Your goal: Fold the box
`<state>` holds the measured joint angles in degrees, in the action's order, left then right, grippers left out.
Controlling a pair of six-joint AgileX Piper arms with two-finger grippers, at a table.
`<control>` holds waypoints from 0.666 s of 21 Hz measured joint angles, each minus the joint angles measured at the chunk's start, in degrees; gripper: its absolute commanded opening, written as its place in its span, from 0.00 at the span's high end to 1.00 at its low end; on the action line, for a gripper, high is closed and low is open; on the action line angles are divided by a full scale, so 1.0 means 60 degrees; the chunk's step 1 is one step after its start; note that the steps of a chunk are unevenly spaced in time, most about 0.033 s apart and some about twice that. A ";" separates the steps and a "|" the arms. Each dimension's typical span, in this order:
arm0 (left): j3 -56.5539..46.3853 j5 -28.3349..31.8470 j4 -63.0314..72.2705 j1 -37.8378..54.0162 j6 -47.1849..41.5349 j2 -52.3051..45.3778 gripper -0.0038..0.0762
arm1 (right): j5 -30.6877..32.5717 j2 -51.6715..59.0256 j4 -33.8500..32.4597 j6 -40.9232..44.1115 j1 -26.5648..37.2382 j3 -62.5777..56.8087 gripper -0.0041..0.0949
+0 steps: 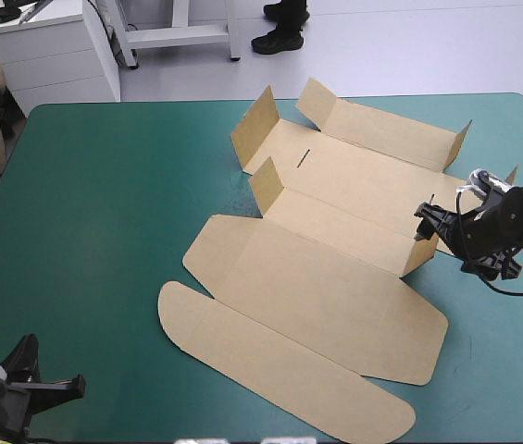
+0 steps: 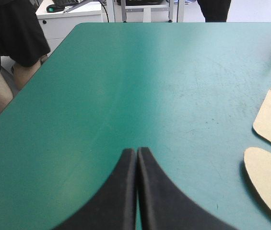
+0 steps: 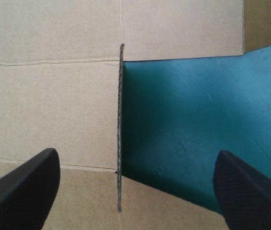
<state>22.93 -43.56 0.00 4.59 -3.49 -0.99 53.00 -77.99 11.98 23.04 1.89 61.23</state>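
The box (image 1: 335, 277) lies right of the table's centre, its near panels flat and its far walls raised. The right gripper (image 1: 430, 225) stands released, astride an upright flap (image 3: 121, 120) at the box's right edge. The left gripper (image 2: 136, 151) is clenched on nothing over the cover (image 1: 104, 203).

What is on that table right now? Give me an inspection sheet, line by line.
Surface: teal-green cover, faintly scuffed.
Job's things: box, brown, mostly flat; far wall and end flaps raised, rounded lid flat toward the near edge.
Clutter: nothing seen.
Grippers: left gripper shut, at the near left corner, off the box; right gripper open at the box's right end, a raised flap edge between its fingers, not gripped.
Cables: a black one looping from the right arm.
Surroundings: white drawer unit and desk frame, a seated person's legs at the left, a standing person's shoes beyond the far edge.
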 measured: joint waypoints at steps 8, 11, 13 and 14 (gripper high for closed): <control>0.0000 0.0000 0.0000 0.0000 0.0011 0.0000 0.96 | -0.0208 -0.1703 0.0798 -0.0665 0.0325 0.0019 0.33; 0.0000 0.0000 0.0000 0.0000 0.0031 0.0000 0.96 | -0.0491 -0.1883 0.1171 -0.0898 0.0336 0.0115 0.82; 0.0000 0.0000 0.0000 0.0000 0.0040 0.0000 0.96 | -0.0491 -0.1891 0.1202 -0.0931 0.0336 0.0353 0.96; 0.0000 0.0000 0.0000 0.0000 0.0040 0.0000 0.96 | -0.0425 -0.1891 0.1202 -0.0939 0.0340 0.0519 0.96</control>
<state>22.93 -43.56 0.00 4.59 -3.25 -0.99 50.46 -89.33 19.19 17.41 3.93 64.34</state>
